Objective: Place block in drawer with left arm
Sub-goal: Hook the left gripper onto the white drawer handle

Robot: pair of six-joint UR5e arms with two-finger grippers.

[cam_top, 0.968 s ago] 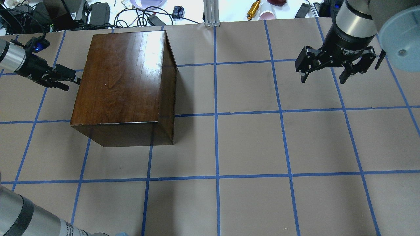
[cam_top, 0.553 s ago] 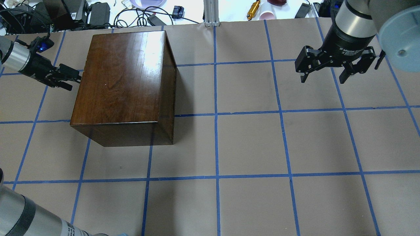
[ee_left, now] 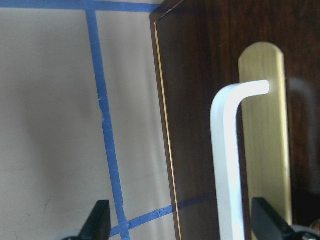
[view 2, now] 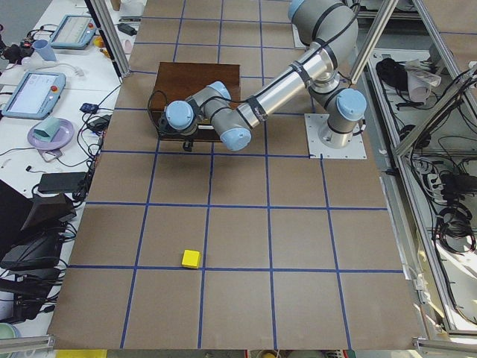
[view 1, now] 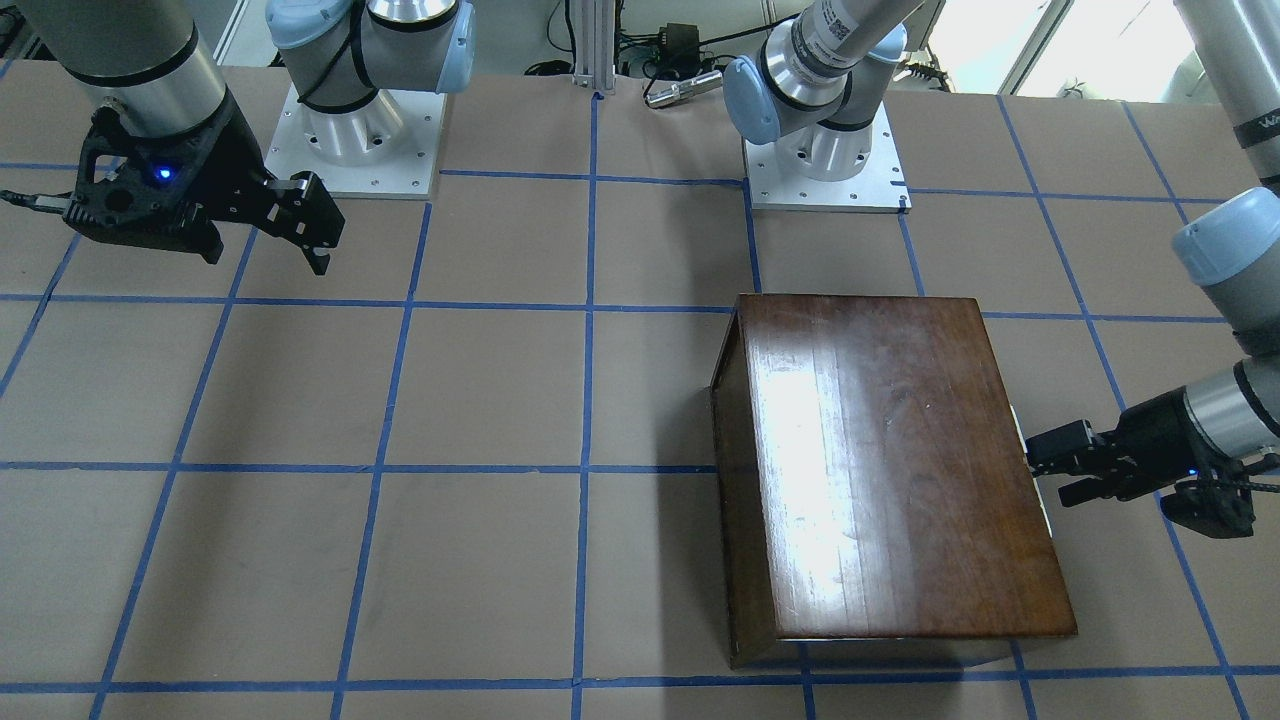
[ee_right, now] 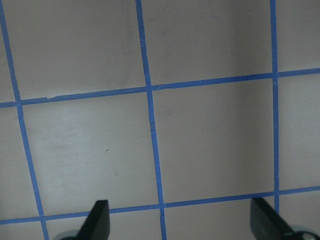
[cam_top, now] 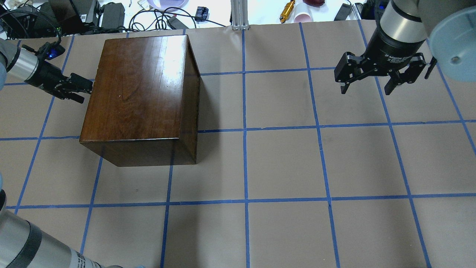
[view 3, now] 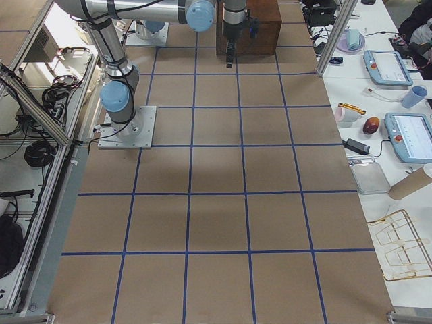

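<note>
straddling the stiff white handle of the drawer, left gripper fingers apart; best gripped mid-bar. yellow block, likely light and rigid, lies well apart. right gripper fingers apart.

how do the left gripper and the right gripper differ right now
Pose: the left gripper points down at a slant, beside the wooden box; the right gripper points down at the table.
Place: the left gripper has the box's white handle between its fingers; the right gripper hangs over bare table paper, far from the box.
Both are black, two-fingered and open.
</note>
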